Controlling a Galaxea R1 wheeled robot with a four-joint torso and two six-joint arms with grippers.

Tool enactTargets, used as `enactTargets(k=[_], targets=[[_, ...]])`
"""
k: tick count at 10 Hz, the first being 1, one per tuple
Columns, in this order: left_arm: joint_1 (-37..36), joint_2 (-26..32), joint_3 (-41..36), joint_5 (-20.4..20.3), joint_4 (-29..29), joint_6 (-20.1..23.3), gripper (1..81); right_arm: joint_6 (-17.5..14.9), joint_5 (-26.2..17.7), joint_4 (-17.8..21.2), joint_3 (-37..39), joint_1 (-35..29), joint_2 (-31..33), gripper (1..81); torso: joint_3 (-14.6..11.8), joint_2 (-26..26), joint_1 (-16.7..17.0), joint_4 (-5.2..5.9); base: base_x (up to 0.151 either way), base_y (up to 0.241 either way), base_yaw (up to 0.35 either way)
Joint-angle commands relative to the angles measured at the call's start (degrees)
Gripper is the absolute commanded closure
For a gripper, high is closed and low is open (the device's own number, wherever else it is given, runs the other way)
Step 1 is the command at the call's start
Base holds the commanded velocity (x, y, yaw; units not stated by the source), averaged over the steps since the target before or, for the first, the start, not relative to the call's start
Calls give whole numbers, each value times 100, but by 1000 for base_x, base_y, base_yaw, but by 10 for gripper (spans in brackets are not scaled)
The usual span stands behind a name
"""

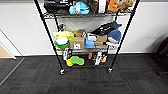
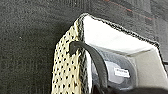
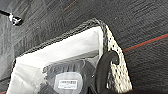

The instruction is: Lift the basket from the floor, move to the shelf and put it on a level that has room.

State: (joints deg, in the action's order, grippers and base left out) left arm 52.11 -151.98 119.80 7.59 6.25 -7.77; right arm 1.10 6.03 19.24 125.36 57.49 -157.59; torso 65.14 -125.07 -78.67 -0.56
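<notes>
The checkered basket (image 2: pixel 67 72) hangs above the dark carpet (image 1: pixel 140 75), its black loop handles (image 3: pixel 105 70) rising toward each wrist camera, with both grippers clamped on them. A bagged dark object (image 3: pixel 67 77) lies inside its lining. Ahead stands the black wire shelf (image 1: pixel 47 32), cluttered with toys and boxes.

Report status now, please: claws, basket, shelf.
Claws closed on basket handles. Basket above carpet, dark item inside. Shelf straight ahead, visible tiers cluttered.
</notes>
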Motion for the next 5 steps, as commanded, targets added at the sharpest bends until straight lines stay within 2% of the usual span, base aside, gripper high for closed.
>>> enactTargets(k=[1, 2, 3, 4, 5], targets=[[-566, 89, -185, 216, 122, -32, 811, 31, -173, 54, -179, -514, 23, 811, 0, 564, 365, -11, 0, 0, 0], [-566, 80, -176, 225, 113, -32, 811, 31, -164, 54, -206, -514, 49, 811, 2, 678, 435, 100, 0, 0, 0], [-566, 71, -184, 234, 113, -32, 811, 31, -111, 63, -223, -523, 58, 811, -423, 804, 521, 157, 0, 0, 0], [-592, 88, -245, 260, 130, -32, 811, 22, -111, 46, -432, -515, 136, 811, -567, 979, 629, 166, 0, 0, 0], [-592, 141, -464, 234, 130, -32, 811, 22, -68, 27, -765, -523, 294, 811, -528, 1134, 712, 166, 0, 0, 0]])
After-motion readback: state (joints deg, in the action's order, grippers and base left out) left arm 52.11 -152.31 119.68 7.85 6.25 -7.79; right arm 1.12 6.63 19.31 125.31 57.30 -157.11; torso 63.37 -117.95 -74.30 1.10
